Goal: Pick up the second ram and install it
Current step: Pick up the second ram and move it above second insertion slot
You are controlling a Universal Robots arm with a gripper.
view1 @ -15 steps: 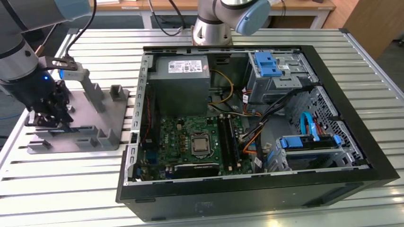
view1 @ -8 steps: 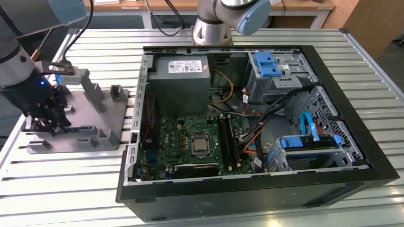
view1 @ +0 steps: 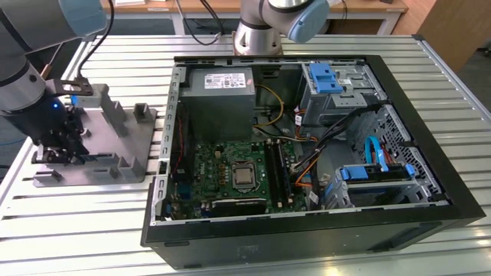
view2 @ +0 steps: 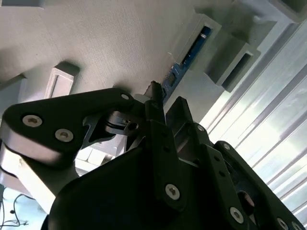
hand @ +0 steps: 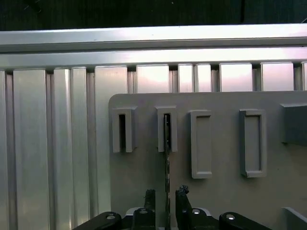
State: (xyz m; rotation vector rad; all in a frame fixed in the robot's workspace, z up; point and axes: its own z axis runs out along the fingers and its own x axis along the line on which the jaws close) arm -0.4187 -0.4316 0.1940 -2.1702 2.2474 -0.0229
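Observation:
The second ram [hand: 166, 143] stands edge-on as a thin dark sliver, one end in an upright block slot of the grey holder plate [hand: 220, 201]. In the second wrist view its blue board [view2: 184, 60] runs out of that slot toward my fingers. My gripper [hand: 166, 194] is low over the plate, open, with one black fingertip [hand: 149, 195] on each side of the stick and a narrow gap on both sides. In the exterior view the gripper [view1: 57, 152] hangs over the holder plate [view1: 115, 144] at the exterior view's left.
An open computer case [view1: 429, 144] lies on the slatted metal table [view1: 69, 230] to the exterior view's right of the plate. Inside are the green motherboard [view1: 222, 167] with long black slots [view1: 275, 167], a power supply [view1: 218, 86], cables and blue drive brackets. Other upright blocks [hand: 252, 141] stand beside the ram's slot.

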